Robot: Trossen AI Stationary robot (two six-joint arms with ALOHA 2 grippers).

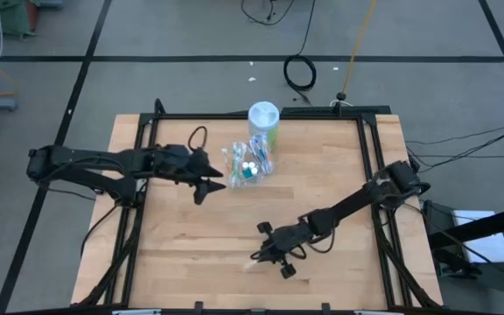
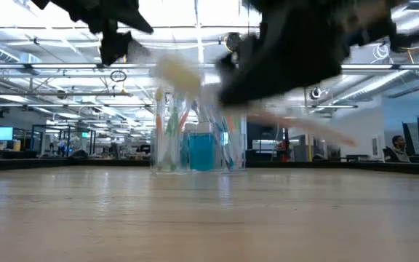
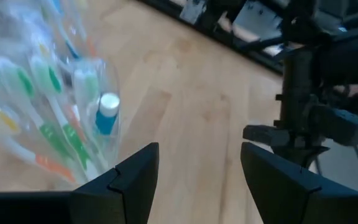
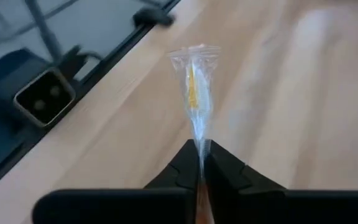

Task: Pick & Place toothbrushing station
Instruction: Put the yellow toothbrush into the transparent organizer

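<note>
right hand (image 4: 202, 163): near front-centre of the light wooden table (image 1: 191, 271), pinched shut on one slim toothbrush sealed in a clear plastic wrapper (image 4: 196, 93); wrapper tip with a yellow-orange streak sticks out past the fingertips.
left hand (image 3: 199, 163): part open, holding nothing, hovering just beside the cluster, on its left in the high view.
station: clear plastic cup packed with pastel toothbrushes, green, white and orange accents (image 1: 250, 162), near table back-centre; small blue tube with white cap (image 3: 107, 114) among them; white-lidded round container (image 1: 263, 116) just behind.
held brush location: well apart from the cup, off the table surface as far as the low view shows.
grip risk: pinch looks to sit on the wrapped brush's neck, just below its head; film could slide or the brush pivot and droop, then drop short of the cup.
insertion risk: cup already crowded; long brush arriving tilted could catch on other wrappers, lever brushes out or tip the light cup.
collision risk: left hand parked right next to the cup; right arm's approach path could clip it unless it clears first.
unknown: whether the grip on the neck is firm, cannot tell.
</note>
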